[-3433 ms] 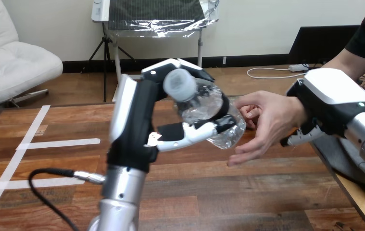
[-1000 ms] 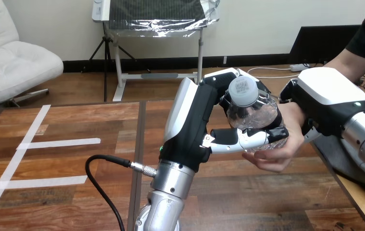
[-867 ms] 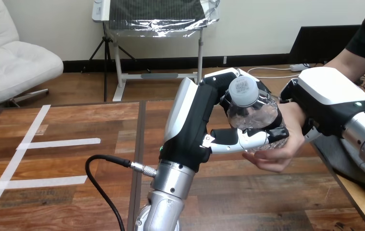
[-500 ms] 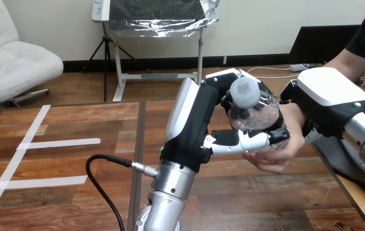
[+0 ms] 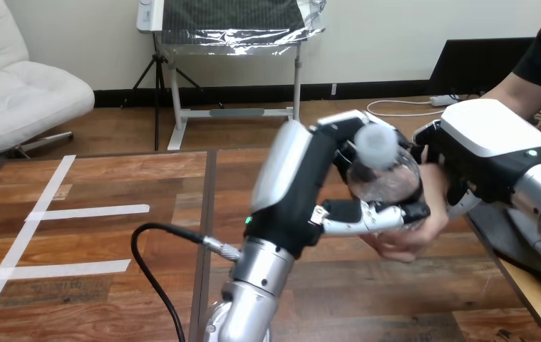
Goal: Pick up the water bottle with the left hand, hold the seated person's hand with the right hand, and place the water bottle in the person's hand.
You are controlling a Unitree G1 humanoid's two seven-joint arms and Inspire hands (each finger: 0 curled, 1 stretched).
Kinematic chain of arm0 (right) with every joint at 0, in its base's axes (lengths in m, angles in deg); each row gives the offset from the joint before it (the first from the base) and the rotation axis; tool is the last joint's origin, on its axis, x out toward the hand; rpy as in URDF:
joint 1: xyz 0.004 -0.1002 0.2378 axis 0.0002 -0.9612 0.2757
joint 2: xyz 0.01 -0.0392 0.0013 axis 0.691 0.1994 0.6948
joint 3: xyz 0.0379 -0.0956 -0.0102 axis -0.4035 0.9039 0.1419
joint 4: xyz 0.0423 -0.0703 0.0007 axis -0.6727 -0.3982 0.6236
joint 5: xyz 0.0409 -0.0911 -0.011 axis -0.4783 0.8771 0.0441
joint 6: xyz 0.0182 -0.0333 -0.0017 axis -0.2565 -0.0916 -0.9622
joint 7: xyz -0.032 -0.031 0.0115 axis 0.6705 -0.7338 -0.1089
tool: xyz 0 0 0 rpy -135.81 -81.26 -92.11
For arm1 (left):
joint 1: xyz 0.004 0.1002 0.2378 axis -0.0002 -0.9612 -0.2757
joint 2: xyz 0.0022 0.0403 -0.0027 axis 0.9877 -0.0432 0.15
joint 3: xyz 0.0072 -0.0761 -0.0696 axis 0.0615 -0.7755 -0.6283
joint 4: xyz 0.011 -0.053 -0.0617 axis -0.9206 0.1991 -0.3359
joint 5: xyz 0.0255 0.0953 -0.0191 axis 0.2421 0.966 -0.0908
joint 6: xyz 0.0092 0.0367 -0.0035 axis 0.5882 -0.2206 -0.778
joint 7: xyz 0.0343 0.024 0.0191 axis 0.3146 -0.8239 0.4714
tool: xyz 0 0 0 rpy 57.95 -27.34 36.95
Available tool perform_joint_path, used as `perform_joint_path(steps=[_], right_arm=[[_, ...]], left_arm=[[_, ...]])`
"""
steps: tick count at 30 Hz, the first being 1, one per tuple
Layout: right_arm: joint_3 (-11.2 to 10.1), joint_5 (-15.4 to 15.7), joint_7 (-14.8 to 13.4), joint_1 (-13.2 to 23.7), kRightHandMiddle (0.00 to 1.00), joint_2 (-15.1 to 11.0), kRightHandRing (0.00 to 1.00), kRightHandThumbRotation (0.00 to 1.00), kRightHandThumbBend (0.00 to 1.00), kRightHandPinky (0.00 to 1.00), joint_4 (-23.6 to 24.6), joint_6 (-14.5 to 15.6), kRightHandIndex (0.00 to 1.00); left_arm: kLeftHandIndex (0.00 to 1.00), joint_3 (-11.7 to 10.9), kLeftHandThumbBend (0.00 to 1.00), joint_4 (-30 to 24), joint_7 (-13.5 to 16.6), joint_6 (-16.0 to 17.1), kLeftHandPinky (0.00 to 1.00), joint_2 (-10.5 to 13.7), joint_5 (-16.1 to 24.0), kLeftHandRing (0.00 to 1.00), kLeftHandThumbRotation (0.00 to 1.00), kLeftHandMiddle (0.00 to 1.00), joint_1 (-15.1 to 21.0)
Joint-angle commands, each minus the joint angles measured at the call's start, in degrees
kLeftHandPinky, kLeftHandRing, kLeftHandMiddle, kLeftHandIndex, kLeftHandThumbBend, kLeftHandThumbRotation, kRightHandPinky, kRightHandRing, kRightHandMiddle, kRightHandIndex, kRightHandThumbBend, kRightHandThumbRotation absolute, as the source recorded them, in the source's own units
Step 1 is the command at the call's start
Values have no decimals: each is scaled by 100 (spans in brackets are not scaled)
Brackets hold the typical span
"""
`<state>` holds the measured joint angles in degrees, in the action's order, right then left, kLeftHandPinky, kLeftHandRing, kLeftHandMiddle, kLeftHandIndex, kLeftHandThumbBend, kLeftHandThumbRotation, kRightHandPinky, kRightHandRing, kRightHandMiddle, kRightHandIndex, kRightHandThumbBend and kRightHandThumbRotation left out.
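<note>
Fingers (image 5: 358, 218) of the left hand (image 5: 294, 187) curl round the water bottle (image 5: 387, 179), laid against the person's hand (image 5: 411, 241), with the right hand (image 5: 490, 142) close behind, its hold unclear: placing is underway, and a gentle release likely comes next.

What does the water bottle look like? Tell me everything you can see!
The water bottle is clear, crinkly-looking plastic with a pale round cap on top. It is tilted, with the cap up and toward the camera, and held in the air above the wooden table. The robot's left hand grips it, fingers curled round its back and thumb across its front. The person's hand is cupped beneath it and seems to touch its lower end. How much water is inside can't be told.
</note>
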<state>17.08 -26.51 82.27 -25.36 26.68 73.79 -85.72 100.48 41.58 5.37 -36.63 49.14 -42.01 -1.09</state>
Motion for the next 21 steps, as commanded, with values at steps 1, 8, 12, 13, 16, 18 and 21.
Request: perform_joint_path(steps=[1, 8, 12, 13, 16, 18, 21], right_arm=[[-285, -156, 32, 145, 87, -105, 85, 5, 92, 73, 422, -2, 83], [-369, -230, 140, 28, 93, -106, 94, 6, 94, 83, 529, -7, 88], [-411, -273, 180, -36, 94, -114, 94, 5, 94, 85, 591, -14, 89], [-415, -279, 194, -49, 94, -113, 94, 5, 94, 85, 605, -8, 89], [-425, -284, 236, -75, 94, -115, 94, 5, 94, 86, 642, 15, 90], [-432, -281, 264, -88, 94, -115, 94, 4, 93, 86, 666, 32, 90], [-437, -268, 307, -108, 95, -112, 94, 4, 93, 86, 706, 74, 90]], left_arm=[[89, 187, 81, -220, -38, 31, 66, -145, 179, 81, 40, 86, 291], [97, 177, 84, -234, -40, 97, 83, -119, 230, 89, 53, 94, 295], [98, 178, 84, -297, -70, 60, 89, -91, 256, 90, 59, 95, 295], [98, 170, 84, -307, -72, 50, 89, -84, 268, 90, 60, 95, 297], [98, 157, 84, -317, -64, 35, 90, -82, 297, 89, 62, 95, 297], [97, 149, 83, -317, -55, 33, 89, -87, 310, 89, 62, 95, 294], [96, 134, 82, -302, -25, 58, 88, -87, 329, 88, 63, 94, 297]])
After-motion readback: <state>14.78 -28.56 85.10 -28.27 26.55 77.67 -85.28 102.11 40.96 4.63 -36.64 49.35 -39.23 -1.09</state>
